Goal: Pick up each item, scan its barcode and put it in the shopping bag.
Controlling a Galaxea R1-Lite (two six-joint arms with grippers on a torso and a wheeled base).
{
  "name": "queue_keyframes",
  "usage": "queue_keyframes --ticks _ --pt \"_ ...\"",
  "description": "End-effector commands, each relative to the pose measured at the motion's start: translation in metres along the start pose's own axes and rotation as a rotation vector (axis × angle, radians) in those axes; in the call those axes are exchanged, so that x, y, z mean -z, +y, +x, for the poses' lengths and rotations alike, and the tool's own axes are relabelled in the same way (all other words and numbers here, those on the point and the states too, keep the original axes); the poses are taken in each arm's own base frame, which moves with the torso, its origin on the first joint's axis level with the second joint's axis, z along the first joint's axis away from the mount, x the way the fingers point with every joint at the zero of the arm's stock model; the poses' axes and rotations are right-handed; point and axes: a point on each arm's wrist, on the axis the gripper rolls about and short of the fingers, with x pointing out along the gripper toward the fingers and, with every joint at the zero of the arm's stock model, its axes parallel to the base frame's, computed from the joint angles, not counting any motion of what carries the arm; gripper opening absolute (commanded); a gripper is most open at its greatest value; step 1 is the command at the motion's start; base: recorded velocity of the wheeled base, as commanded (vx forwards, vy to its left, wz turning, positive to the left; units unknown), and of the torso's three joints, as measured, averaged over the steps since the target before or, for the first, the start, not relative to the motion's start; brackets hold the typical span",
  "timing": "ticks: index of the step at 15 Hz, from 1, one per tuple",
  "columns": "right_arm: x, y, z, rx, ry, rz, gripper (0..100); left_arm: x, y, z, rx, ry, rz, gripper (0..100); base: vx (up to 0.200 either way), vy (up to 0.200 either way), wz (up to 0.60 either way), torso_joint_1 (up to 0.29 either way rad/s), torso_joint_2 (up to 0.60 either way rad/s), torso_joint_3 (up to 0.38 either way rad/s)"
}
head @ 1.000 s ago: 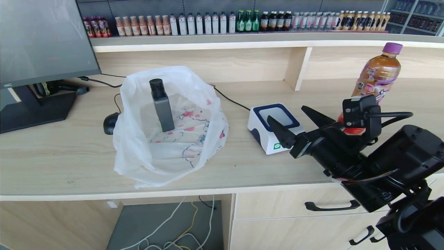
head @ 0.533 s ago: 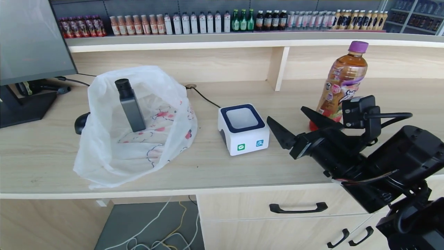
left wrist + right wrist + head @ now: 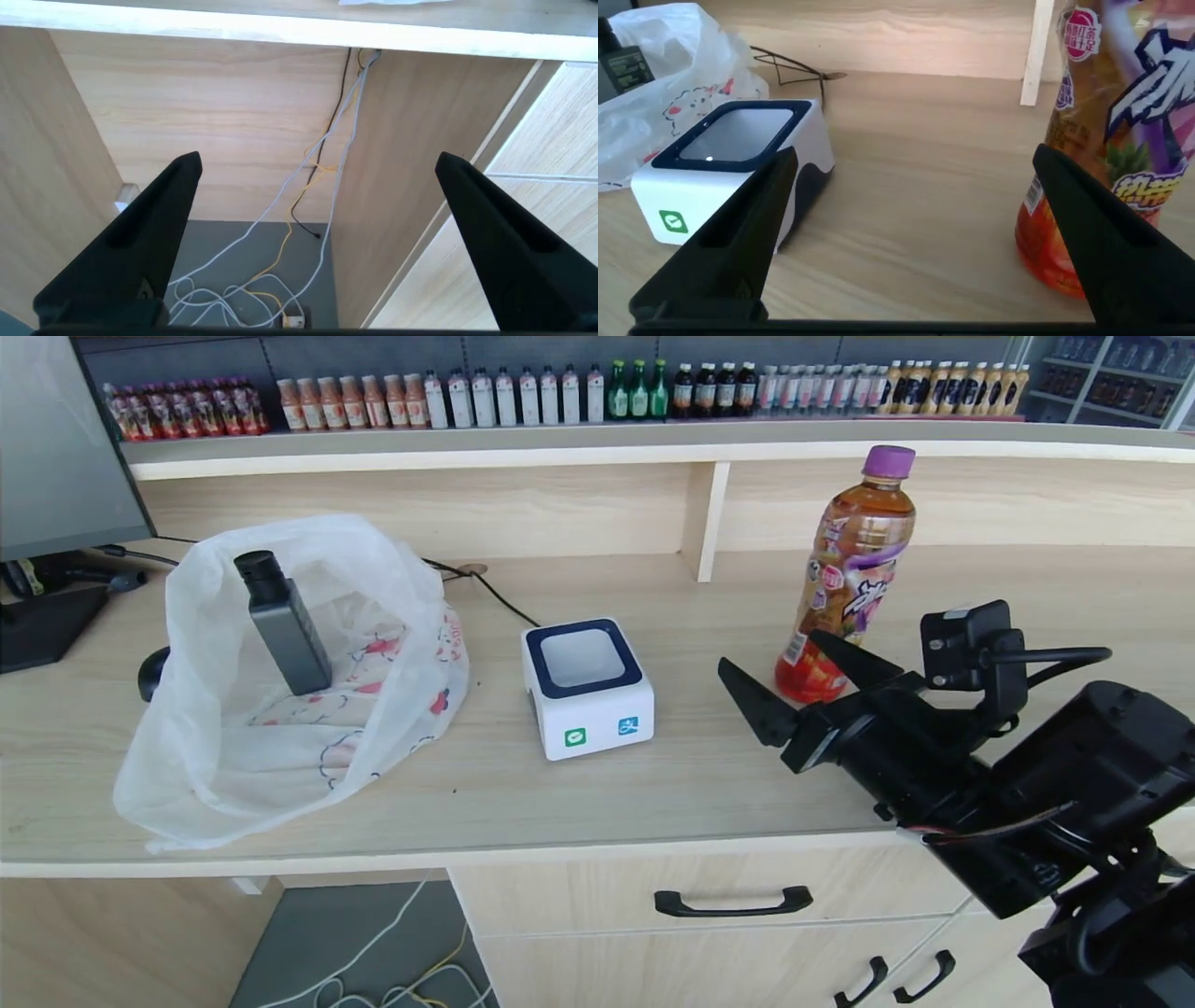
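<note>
- Head view: the right pincer (image 3: 769,653) hangs over the near right part of the desk (image 3: 672,793). Its two black fingers are spread wide with nothing between them.
- It looks like a stance made ready for a sideways grasp, since the fingers lie level with the low part of the drink bottle (image 3: 854,569), which is just beyond them.
- That bottle, amber with a purple cap, stands upright on the desk at the right. It has not been lifted, and its tall, straight body suits a grip around the middle.
- To the left of the pincer sits the white scanner (image 3: 586,686), apart from the bottle, with its dark-framed window turned upward. This probably lets a barcode be passed over it on the way to the bag.
- Farther left lies the thin plastic shopping bag (image 3: 308,728), slumped on the desk with its mouth gaping. A grey flask (image 3: 285,625) leans inside it, so one item seems to be packed and the bottle remains.
- A monitor (image 3: 56,439) and a mouse (image 3: 149,674) stand at the far left edge, and rows of drinks line the shelf (image 3: 560,434) behind.
- The left pincer (image 3: 318,163) is also spread and empty. It sits low beneath the desk front above loose cables (image 3: 280,280), well clear of the work.
</note>
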Motion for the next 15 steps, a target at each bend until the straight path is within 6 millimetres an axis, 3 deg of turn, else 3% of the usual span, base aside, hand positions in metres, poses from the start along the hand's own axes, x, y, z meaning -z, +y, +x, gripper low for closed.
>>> queue_keyframes --ticks 1,15 --pt "0.0016 0.0006 0.0004 -0.002 0.005 0.000 100 0.0000 0.0000 0.0000 0.000 0.000 0.000 100 0.000 0.000 0.00 0.000 0.00 0.000" --pt "0.0026 0.0015 -0.0001 -0.006 0.010 -0.001 100 0.0000 0.0000 0.0000 0.000 0.000 0.000 100 -0.014 0.000 0.00 0.000 0.00 0.000"
